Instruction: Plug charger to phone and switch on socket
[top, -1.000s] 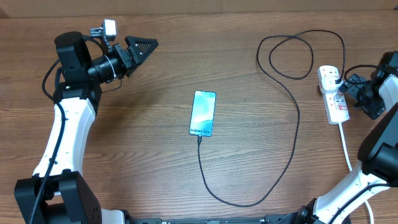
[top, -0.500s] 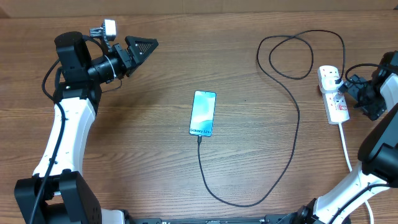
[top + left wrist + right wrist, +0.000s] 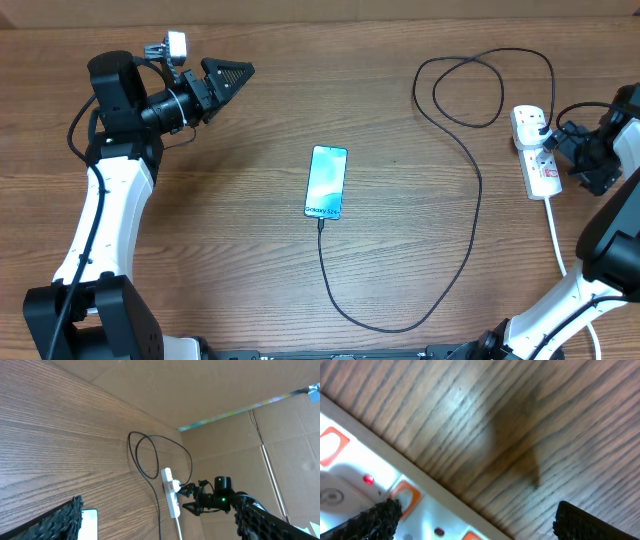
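Switching was judged in hand. The released right end effector (image 3: 553, 142) was poised at the white oblong socket strip (image 3: 545, 178); a switch press was needed.

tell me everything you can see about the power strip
The socket is a white, plastic-looking oblong strip lying flat at the right of the overhead view. A white plug sits in one outlet; orange-red switch markings and a small red dot show on its top. A thick white cord leaves its near end. The right gripper hovers open beside it; contact unclear.
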Tool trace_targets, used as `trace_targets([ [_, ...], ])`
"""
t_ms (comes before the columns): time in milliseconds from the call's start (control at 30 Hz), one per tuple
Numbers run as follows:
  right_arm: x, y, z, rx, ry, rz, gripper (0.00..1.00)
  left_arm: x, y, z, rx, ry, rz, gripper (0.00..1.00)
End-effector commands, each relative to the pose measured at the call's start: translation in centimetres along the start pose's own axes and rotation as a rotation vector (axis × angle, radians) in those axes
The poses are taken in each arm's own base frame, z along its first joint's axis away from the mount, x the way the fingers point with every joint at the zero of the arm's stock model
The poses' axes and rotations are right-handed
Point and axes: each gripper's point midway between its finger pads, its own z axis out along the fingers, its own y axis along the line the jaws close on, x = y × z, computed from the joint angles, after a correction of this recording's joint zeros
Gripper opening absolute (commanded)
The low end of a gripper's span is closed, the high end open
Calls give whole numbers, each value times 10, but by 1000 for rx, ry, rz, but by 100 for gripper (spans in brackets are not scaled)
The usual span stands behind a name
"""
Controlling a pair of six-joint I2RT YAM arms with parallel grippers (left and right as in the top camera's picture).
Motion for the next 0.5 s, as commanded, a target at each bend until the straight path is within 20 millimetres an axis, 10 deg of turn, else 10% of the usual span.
trace_targets([
  [0, 22, 9, 14, -26, 82, -43, 100, -5, -15, -6, 16, -18, 58, 100],
  [267, 14, -13, -7, 12, 61, 29, 100, -5, -15, -6, 16, -18, 58, 100],
  [467, 4, 15, -108, -84, -143, -22, 100, -5, -15, -5, 15, -18, 58, 100],
])
